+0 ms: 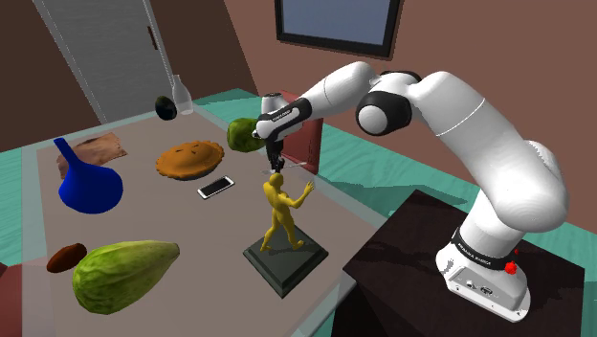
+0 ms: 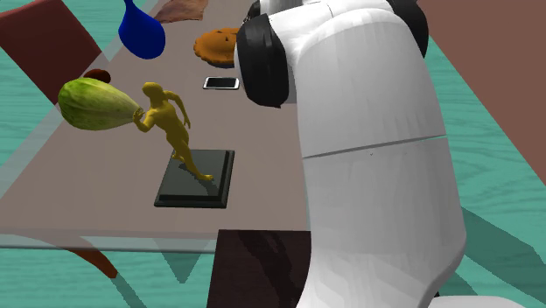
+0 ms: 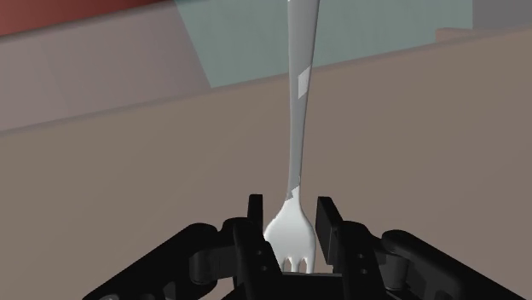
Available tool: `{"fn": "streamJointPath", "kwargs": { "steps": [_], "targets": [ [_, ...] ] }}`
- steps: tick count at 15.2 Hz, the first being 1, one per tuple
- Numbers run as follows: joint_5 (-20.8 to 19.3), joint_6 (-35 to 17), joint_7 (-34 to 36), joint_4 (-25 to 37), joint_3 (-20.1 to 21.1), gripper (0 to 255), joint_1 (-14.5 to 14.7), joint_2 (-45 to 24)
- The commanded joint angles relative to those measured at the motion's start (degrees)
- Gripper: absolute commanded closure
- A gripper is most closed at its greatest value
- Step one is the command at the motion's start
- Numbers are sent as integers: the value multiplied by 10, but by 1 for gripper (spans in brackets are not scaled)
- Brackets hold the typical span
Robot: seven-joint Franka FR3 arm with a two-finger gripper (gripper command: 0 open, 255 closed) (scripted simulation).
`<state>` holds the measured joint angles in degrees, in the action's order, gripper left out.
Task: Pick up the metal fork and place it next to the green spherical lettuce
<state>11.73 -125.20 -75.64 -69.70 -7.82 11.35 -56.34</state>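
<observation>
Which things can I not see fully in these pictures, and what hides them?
Lettuce: shoulder view, the claw covers one side.
Fork: wrist view, its handle end is cut by the picture edge.
Pie: second exterior view, the white arm hides part.

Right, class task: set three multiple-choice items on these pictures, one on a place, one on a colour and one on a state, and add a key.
1. Where is the phone? A beside the pie; B on top of it; C under it.
2. What colour is the vase? A red; B blue; C white.
3. The fork is: A lying loose; B clasped by the gripper; C snapped in two.

Key:
1 A, it lies flat just off the pie's rim.
2 B, its body and neck are deep blue.
3 B, in the wrist view both fingers press on the fork's tined end.
</observation>
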Motion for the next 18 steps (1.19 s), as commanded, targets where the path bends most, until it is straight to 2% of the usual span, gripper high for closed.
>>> {"fn": "streamJointPath", "kwargs": {
  "steps": [1, 2, 7, 11, 18],
  "targets": [
    [0, 0, 0, 0, 0, 255, 0, 0],
    [0, 0, 0, 0, 0, 0, 0, 0],
    [0, 0, 0, 0, 0, 0, 0, 0],
    [-5, 39, 2, -8, -5, 0, 1, 47],
    [-5, 39, 2, -8, -5, 0, 1, 47]
  ]
}}
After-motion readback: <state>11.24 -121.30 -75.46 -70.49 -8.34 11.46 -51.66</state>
